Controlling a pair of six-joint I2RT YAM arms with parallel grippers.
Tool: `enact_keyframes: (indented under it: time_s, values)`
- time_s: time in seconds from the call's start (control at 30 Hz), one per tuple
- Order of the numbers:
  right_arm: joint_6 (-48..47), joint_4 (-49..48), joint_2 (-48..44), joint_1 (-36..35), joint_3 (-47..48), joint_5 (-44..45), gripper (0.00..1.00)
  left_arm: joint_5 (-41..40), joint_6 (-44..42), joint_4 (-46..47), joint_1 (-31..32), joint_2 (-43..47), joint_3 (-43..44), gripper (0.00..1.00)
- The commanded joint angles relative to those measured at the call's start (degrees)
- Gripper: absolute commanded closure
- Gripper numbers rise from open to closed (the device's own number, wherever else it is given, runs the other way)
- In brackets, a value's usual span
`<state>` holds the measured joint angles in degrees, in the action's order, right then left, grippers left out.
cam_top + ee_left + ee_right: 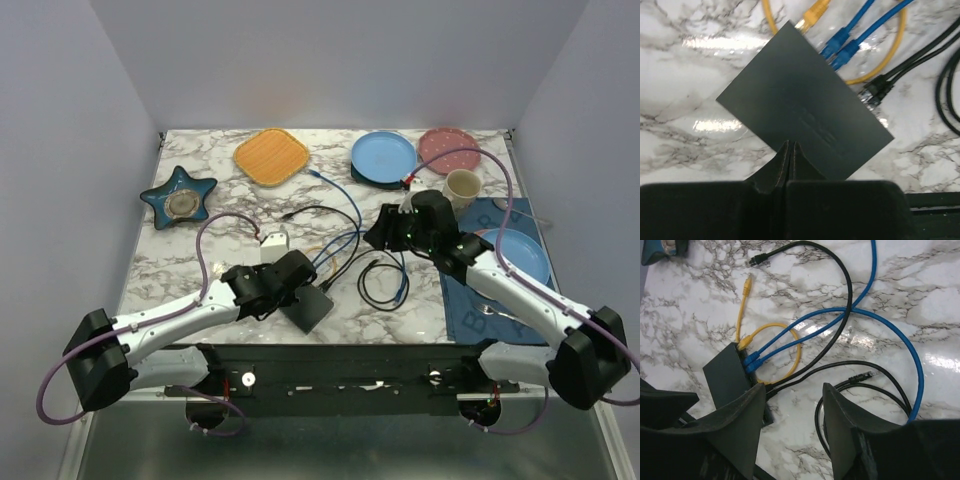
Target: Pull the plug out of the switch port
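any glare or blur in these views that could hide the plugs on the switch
Left wrist: white glare patches on the marble table left of the switch; the switch's top looks soft, the blue plugs readable. Right wrist: glare at the right of the tabletop, right gripper fingers dark and blurry in the foreground. Top external: even light, no strong glare.
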<state>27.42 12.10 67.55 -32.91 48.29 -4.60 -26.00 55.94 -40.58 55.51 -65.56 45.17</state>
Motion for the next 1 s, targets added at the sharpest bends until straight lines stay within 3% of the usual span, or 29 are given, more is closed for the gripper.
enact_keyframes:
  time_s: [0.0, 0.2, 0.37, 0.57, 0.97]
  values:
    - [0.27, -2.61, 8.09, -0.32, 5.31, -5.15, 0.45, -1.34, 10.67, -4.51, 0.22, 2.63, -4.38, 1.00]
    - [-0.96, -2.78, 18.57, -0.76, 11.64, -6.03, 0.51, 3.76, 12.79, -1.09, -0.66, 4.04, -10.53, 1.00]
    - [-0.79, -1.99, 29.19, -1.28, 20.51, -7.09, 0.63, 6.57, 12.35, 0.85, -1.45, 4.83, -12.38, 1.00]
    - [-3.07, 3.54, 39.40, -2.69, 29.57, -7.26, 0.64, 12.55, 9.89, 7.87, -1.80, 0.62, -16.33, 1.00]
    - [-2.72, 8.03, 46.80, -2.87, 28.70, -4.28, 0.64, 13.34, 5.14, 11.48, -5.83, -8.71, -13.26, 1.00]
